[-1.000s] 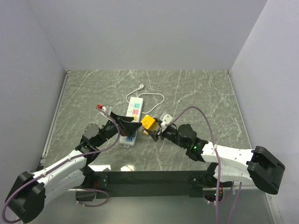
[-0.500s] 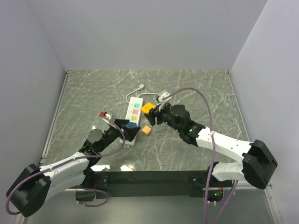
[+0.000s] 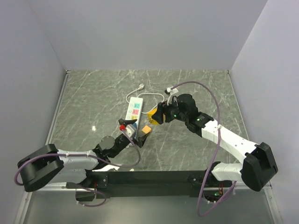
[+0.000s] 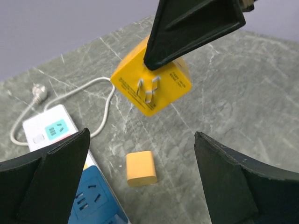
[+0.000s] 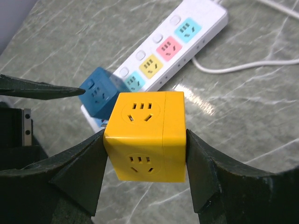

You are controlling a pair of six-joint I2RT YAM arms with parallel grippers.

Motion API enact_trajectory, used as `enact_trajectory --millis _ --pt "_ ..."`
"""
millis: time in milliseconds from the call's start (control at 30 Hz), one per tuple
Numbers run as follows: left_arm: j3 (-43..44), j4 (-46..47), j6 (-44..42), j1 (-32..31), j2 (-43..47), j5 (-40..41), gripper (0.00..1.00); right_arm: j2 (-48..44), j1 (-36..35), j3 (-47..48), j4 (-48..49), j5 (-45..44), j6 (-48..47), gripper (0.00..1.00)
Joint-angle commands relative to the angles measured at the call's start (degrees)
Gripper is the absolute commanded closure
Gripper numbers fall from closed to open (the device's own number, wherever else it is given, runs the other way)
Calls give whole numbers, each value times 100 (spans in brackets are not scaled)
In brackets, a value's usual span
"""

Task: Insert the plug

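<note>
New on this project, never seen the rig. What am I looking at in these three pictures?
Two robot arms are bolted at a table's near edge. One picture looks down from above; the other two come from a camera on each wrist. On the grey table lie a white power strip with a blue cube sitting on its near end, its cable, and a small orange block. The right gripper holds a yellow cube plug in the air, prongs showing. The left gripper is open, holding nothing.
</note>
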State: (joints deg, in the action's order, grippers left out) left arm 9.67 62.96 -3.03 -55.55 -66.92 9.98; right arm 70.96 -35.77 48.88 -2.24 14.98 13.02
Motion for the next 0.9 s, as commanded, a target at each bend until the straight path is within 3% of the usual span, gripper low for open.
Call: enact_trajectory --millis 0,300,700,800,867 --pt "307 902 -997 -272 -129 356 1 -310 70 140 -57 610 289 100" --pt "676 709 -1455 -659 -401 268 1 -100 61 34 215 1577 456 100" --pt "1098 130 -1719 -764 -858 242 3 -187 70 -37 382 1929 483 100" --pt "1212 -73 -1719 -773 -920 268 11 -249 70 -63 382 1920 456 100" --pt "1265 -134 -1692 -764 -937 224 32 -240 70 -63 374 1973 448 100"
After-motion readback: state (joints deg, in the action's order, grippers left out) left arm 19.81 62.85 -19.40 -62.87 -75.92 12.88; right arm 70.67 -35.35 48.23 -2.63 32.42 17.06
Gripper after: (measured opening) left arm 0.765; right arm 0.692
